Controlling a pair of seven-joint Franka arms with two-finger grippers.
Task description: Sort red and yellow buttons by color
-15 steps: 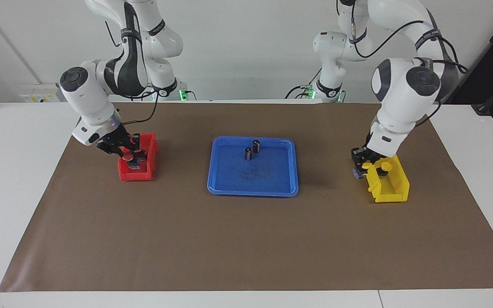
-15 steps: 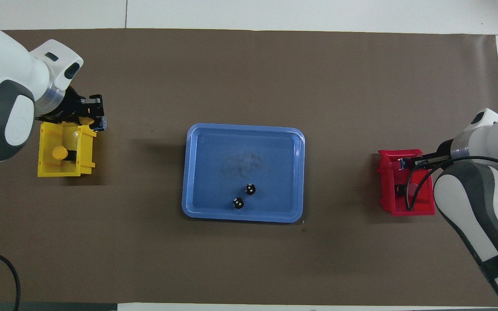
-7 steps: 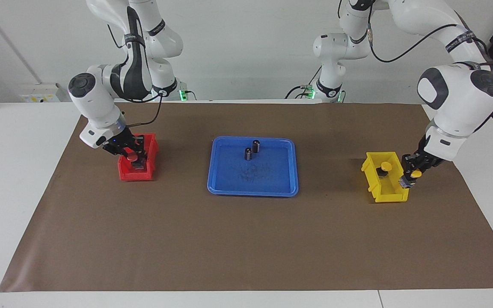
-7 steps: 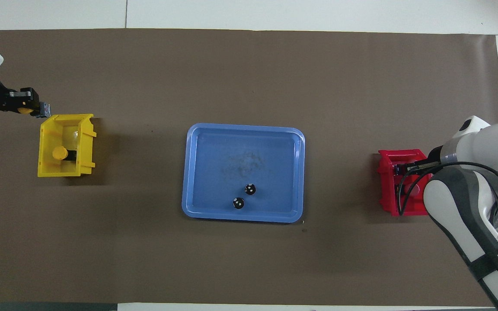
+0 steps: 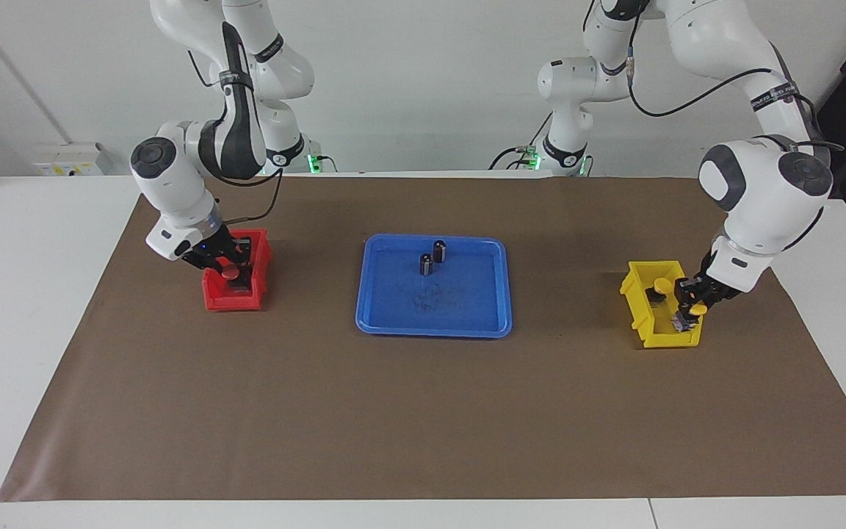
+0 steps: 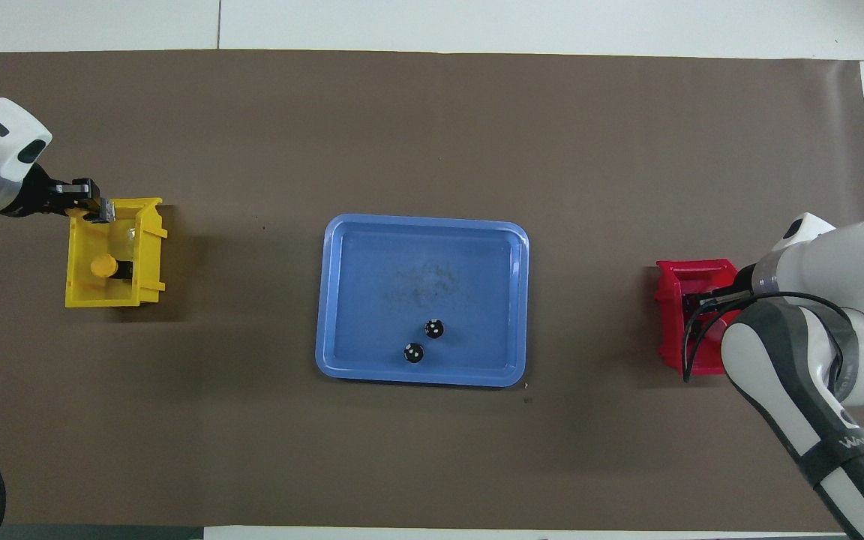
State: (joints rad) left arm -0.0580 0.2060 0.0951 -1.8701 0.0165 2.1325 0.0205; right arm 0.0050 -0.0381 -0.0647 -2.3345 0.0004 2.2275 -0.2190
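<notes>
My left gripper (image 5: 689, 305) is shut on a yellow button (image 5: 696, 310) and holds it over the yellow bin (image 5: 643, 323), at the bin's end farther from the robots. It also shows in the overhead view (image 6: 94, 206). A second yellow button (image 5: 660, 286) stands in that bin, also seen from above (image 6: 104, 265). My right gripper (image 5: 223, 263) is down in the red bin (image 5: 236, 300), shut on a red button (image 5: 230, 272). In the overhead view my right arm covers part of the red bin (image 6: 672, 300). A second red button shows there.
A blue tray (image 5: 393, 323) lies mid-table between the two bins, with two small dark capless cylinders (image 5: 439, 250) (image 5: 426, 264) standing in its part nearer to the robots. A brown mat (image 5: 423, 411) covers the table.
My left gripper carried the yellow button from the yellow bin's tray side, to its outer side, and back over the bin's farther end. My right gripper shifted slightly within the red bin.
</notes>
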